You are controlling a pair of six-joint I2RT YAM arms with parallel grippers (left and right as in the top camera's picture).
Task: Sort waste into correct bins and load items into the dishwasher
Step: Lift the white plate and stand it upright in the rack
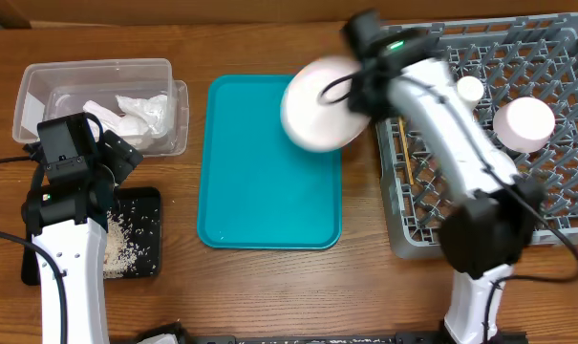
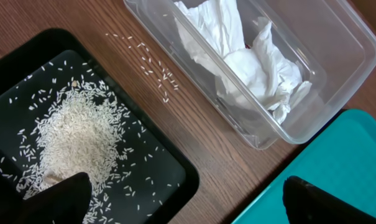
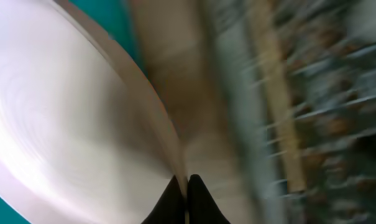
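My right gripper [image 1: 363,84] is shut on the rim of the round white plate [image 1: 317,103], holding it tilted in the air over the right edge of the teal tray; the wrist view shows the plate [image 3: 69,124] pinched between the fingers [image 3: 186,186], blurred. The grey dish rack [image 1: 556,143] at the right holds a pale bowl [image 1: 524,122] and a small white cup [image 1: 471,88]. My left gripper [image 2: 184,196] is open and empty, above the black tray [image 2: 175,168] with rice [image 2: 76,134]. The clear tub [image 2: 337,56] holds crumpled napkins [image 2: 250,62].
The teal tray [image 1: 250,191] lies in the middle of the wooden table. A few loose rice grains [image 2: 153,71] lie on the wood between the black tray and the clear tub. Chopsticks [image 1: 408,167] lie along the rack's left edge.
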